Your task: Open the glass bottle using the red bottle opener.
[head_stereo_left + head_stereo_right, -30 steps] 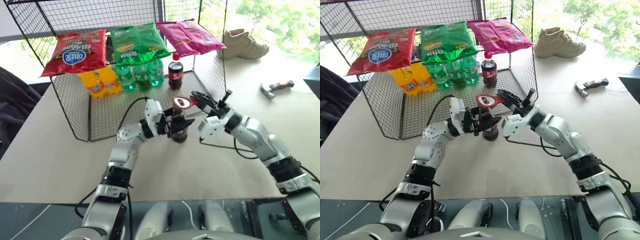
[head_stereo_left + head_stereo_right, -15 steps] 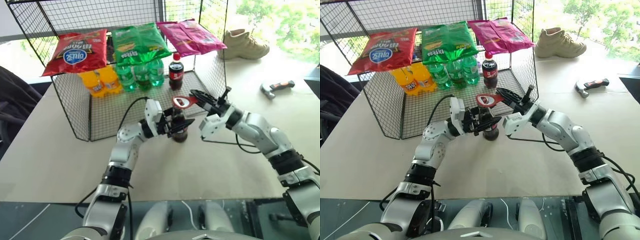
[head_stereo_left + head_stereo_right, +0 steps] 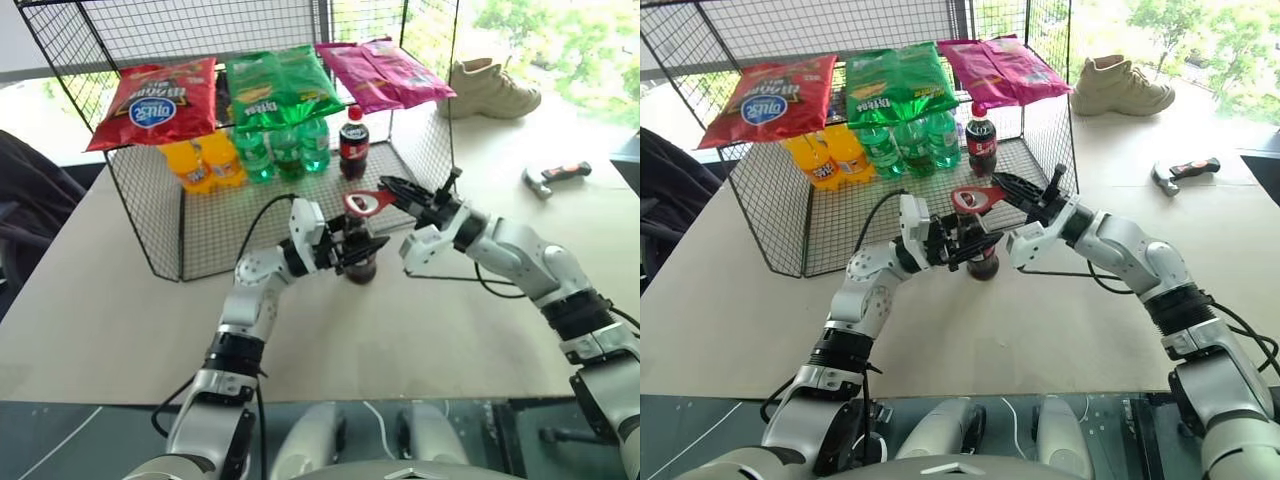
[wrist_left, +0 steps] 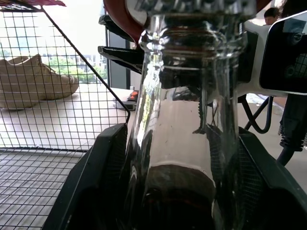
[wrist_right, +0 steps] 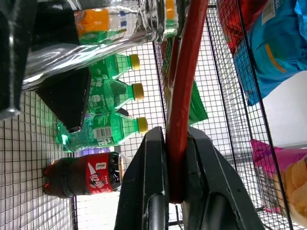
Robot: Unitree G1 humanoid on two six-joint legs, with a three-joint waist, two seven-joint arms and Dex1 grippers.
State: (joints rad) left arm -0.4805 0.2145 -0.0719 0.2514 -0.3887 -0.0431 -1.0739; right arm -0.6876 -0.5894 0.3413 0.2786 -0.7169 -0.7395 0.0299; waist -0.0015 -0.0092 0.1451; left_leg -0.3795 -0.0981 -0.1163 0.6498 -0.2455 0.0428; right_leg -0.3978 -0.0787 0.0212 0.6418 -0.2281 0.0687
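Glass bottle [image 3: 358, 262] gripped, red bottle opener [image 3: 366, 203] atop cap

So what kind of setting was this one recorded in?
Probably a mock shop display set up indoors on a table by a window: a wire rack holds snack bags and soft drink bottles, while a stray shoe and hammer suggest a lab, not a real store.

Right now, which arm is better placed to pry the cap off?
Right. The right gripper holds the red bottle opener over the glass bottle top; the left gripper steadies the bottle.
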